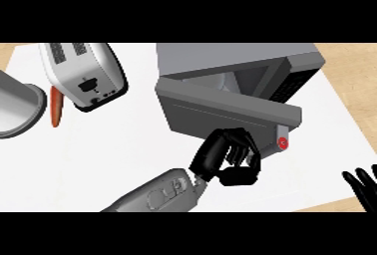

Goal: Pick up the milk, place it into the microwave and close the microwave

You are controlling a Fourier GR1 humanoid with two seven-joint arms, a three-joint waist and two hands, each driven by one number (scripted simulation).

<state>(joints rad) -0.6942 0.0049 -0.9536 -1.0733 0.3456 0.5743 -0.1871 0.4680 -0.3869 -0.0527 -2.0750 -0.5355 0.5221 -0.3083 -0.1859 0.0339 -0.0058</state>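
Head view: left hand (225, 159) on the microwave door (221, 107), mid-close.

Fingers curl against the door's lower front edge, near the red button (282, 143); I can't tell if they're holding anything. Door hangs partly open across the microwave (243, 64). Milk isn't visible, maybe inside, hard to say. Best bet I reckon: push near that free edge and follow the door's arc. Right hand (362, 183) rests at the lower right, fingers spread. Toaster (85, 72) and carrot (57, 107) sit close together.
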